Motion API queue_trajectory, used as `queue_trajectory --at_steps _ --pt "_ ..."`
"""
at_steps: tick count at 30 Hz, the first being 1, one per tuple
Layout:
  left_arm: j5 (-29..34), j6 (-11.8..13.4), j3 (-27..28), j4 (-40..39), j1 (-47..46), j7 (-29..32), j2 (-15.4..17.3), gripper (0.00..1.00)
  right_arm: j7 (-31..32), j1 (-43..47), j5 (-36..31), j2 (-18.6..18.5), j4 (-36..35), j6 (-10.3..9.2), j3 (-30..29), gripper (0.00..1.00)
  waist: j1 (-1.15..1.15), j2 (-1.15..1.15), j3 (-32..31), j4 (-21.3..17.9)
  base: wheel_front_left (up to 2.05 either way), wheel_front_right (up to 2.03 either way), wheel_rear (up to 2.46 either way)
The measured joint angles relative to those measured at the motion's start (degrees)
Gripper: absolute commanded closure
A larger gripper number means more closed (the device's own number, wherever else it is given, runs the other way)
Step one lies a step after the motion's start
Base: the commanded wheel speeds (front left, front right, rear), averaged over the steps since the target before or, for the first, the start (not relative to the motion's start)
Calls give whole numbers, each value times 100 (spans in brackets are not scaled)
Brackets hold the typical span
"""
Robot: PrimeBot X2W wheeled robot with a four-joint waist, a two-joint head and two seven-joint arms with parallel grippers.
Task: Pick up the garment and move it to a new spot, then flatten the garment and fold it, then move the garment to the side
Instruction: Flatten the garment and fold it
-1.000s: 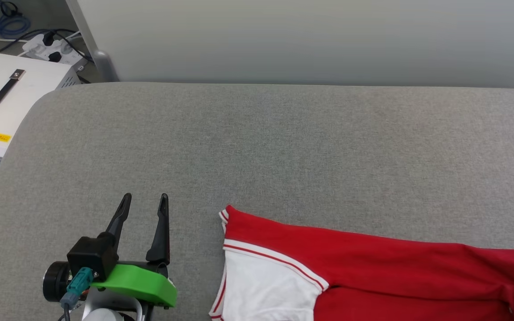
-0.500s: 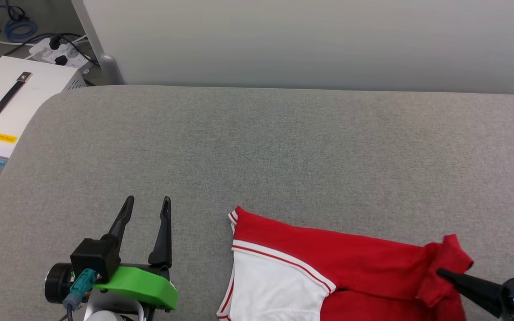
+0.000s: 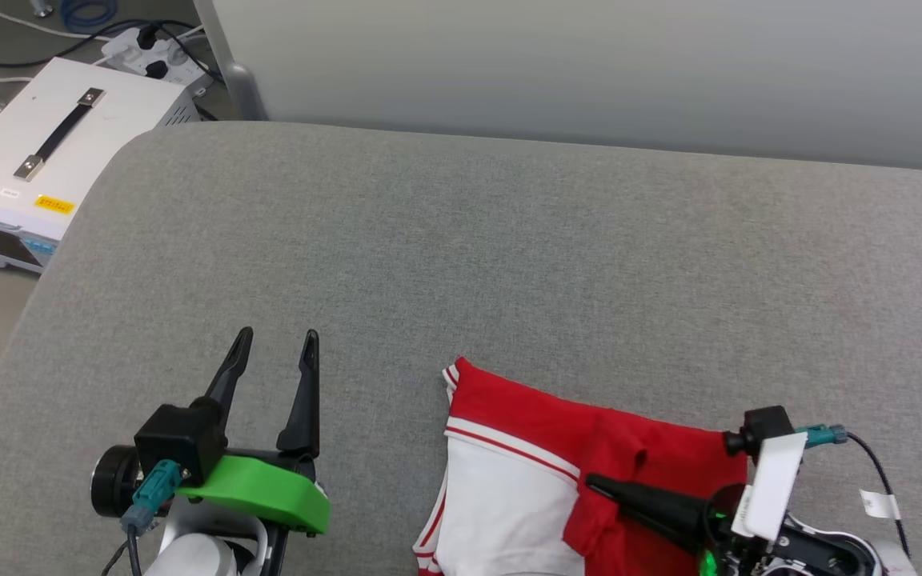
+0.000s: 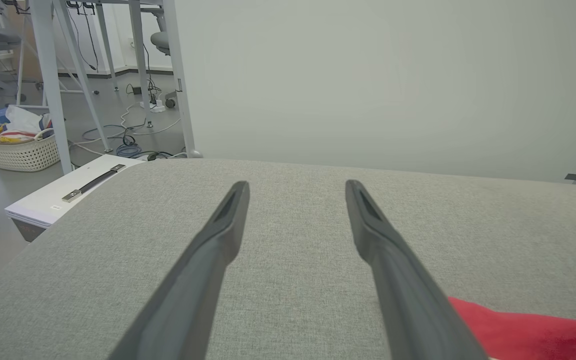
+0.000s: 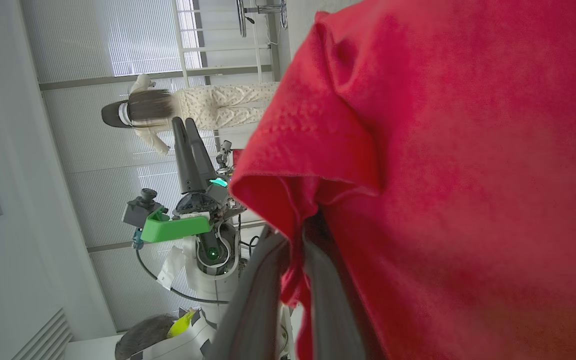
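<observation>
A wide grey padded surface (image 3: 509, 240) spreads across the head view. The garment (image 3: 525, 416), a red T-shirt with a white sleeve and striped trim, lies at the near edge, right of centre, bunched and partly cut off by the frame. The right gripper (image 3: 591, 482) is clamped on a fold of the red cloth. The left gripper (image 3: 278, 333) hovers with fingers spread wide, holding nothing, apart from the shirt. Folding seems under way, though whether the cloth has left the surface is unclear. Finishing the fold and setting the shirt aside are left to do.
</observation>
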Motion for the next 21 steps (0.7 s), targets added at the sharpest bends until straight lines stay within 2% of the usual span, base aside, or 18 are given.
queue_trajectory --at_steps 7,14,17,18,21 --pt "10 -59 -22 31 -266 -11 -125 0 -869 -299 364 15 27 -2 1232 100 0 0 263 150 0 0 0" --pt "57 -171 -34 171 -407 -53 -297 0 -1511 -606 111 18 258 -2 1750 100 1 0 575 258 0 0 0" --pt "97 -216 -19 224 -450 -59 -344 0 -1666 -608 -4 20 380 -3 1853 7 1 0 664 282 0 0 0" --pt "103 -236 -3 241 -460 -59 -353 0 -1685 -609 -45 19 403 -3 1882 0 1 0 683 285 0 0 0" --pt "121 -283 42 333 -463 -62 -376 0 -1795 -611 -63 18 371 -3 1926 0 1 0 680 264 0 0 0"
